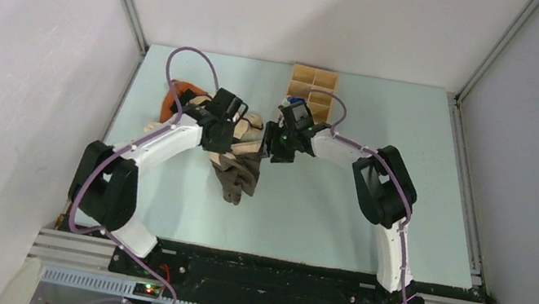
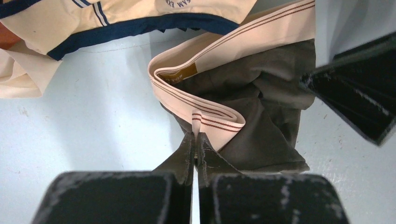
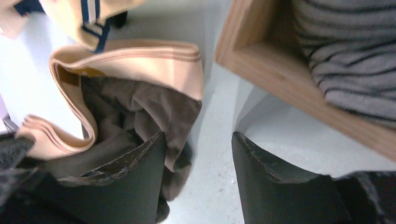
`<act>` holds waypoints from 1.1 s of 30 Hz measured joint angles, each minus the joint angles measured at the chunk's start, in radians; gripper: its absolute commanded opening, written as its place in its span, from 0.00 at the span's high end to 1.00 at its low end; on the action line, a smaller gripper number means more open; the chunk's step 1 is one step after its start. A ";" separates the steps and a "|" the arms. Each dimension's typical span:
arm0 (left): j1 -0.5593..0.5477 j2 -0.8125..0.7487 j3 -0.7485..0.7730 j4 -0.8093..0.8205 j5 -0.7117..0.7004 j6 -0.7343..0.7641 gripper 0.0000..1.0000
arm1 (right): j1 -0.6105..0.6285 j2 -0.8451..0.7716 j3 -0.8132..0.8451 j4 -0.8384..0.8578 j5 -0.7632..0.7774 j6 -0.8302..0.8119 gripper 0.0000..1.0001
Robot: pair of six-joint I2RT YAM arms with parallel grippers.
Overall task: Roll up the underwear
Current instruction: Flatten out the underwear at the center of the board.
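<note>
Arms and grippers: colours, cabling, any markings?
Left arm and right arm: white links, black joint housings, a purple cable looped along each. Left gripper and right gripper: black wedge fingers, scuffed edges. No markings visible.

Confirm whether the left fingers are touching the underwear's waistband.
Touching. The left wrist view shows the left fingers closed on the waistband fold of the underwear.

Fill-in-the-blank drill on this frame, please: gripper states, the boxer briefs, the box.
1. The left gripper is ____ on the pale beige waistband of the dark olive-brown boxer briefs.
2. The right gripper is ____, spread wide beside the briefs.
3. The grey striped cloth roll lies in a compartment of the pale ____ box.
Missing words: shut; open; wooden.
</note>
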 measured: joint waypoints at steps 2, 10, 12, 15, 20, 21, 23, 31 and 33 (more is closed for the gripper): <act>0.000 -0.014 -0.011 0.002 0.001 0.001 1.00 | 0.002 0.016 0.020 0.008 -0.005 0.016 0.45; 0.007 -0.040 -0.015 0.003 0.000 0.010 1.00 | 0.010 0.108 0.111 0.071 -0.026 0.047 0.82; 0.013 -0.040 -0.016 0.003 -0.002 0.016 1.00 | 0.011 0.121 0.123 0.079 -0.025 0.040 0.97; 0.024 -0.042 -0.019 0.005 -0.006 0.020 1.00 | 0.012 0.125 0.123 0.075 -0.022 0.023 1.00; 0.045 -0.089 -0.040 0.010 -0.016 0.043 1.00 | 0.003 0.042 0.029 0.061 0.001 -0.034 1.00; 0.047 -0.120 -0.056 0.012 -0.015 0.049 1.00 | -0.002 0.000 -0.010 0.048 0.000 -0.050 1.00; 0.048 -0.189 -0.090 0.023 -0.003 0.067 1.00 | -0.019 -0.107 -0.093 0.021 -0.008 -0.085 1.00; 0.046 -0.383 -0.136 0.056 0.160 0.208 1.00 | -0.135 -0.603 -0.389 -0.023 -0.049 -0.217 1.00; 0.043 -0.397 -0.136 0.055 0.220 0.222 1.00 | -0.127 -0.711 -0.465 -0.026 -0.050 -0.247 1.00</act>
